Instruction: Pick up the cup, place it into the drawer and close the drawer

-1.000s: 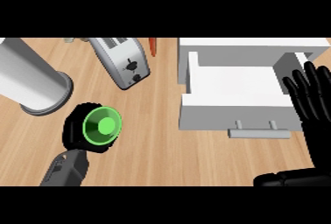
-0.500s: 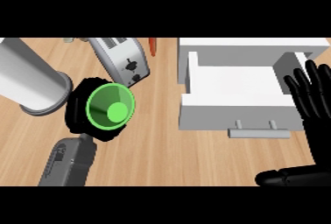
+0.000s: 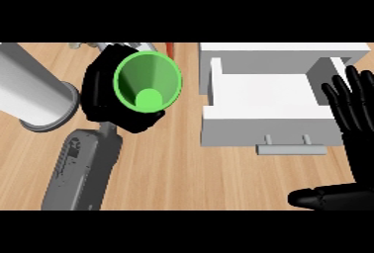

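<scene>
Cup [image 3: 147, 81] inside the left hand's [image 3: 110, 99] fingers [image 3: 99, 74], above the table [image 3: 182, 173]. Cylinder [image 3: 33, 94] left of those fingers. Open drawer [image 3: 263, 106] right of them, just left of the right hand's [image 3: 358, 133] fingers.

A big grey can [image 3: 33, 91] stands upright on the wood counter [image 3: 182, 173]. Something red [image 3: 169, 48] peeks out up top.

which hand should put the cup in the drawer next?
Left. The left hand already has its fingers curled round the green cup, just left of the open drawer. The right hand rests open at the drawer's right side, holding nothing.
</scene>
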Action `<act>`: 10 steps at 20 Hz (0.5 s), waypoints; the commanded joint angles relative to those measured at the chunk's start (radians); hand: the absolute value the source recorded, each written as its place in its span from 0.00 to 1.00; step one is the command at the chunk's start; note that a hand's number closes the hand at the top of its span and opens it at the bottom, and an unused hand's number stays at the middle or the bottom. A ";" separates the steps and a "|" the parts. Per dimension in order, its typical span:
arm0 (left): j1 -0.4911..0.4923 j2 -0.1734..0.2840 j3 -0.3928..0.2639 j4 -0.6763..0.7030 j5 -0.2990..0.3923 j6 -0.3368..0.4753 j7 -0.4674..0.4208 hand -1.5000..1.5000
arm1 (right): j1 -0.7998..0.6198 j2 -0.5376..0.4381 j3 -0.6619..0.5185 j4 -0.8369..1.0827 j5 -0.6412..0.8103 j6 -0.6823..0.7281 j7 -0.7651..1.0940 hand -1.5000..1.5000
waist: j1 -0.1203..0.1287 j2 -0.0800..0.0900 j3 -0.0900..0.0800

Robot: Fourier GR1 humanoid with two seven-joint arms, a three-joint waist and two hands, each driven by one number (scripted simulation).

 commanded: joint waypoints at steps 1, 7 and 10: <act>-0.071 -0.003 -0.048 -0.008 -0.028 0.073 0.070 1.00 | -0.039 0.008 0.010 0.053 0.028 -0.007 -0.032 0.00 | 0.000 0.002 0.000; -0.290 -0.003 -0.064 0.150 -0.057 0.189 0.096 1.00 | 0.016 0.027 0.041 -0.020 0.022 -0.009 -0.004 0.00 | -0.011 0.002 0.000; -0.374 -0.003 -0.068 0.289 -0.042 0.191 0.046 1.00 | -0.028 -0.019 -0.040 0.045 -0.037 0.023 -0.022 0.00 | -0.015 0.005 0.000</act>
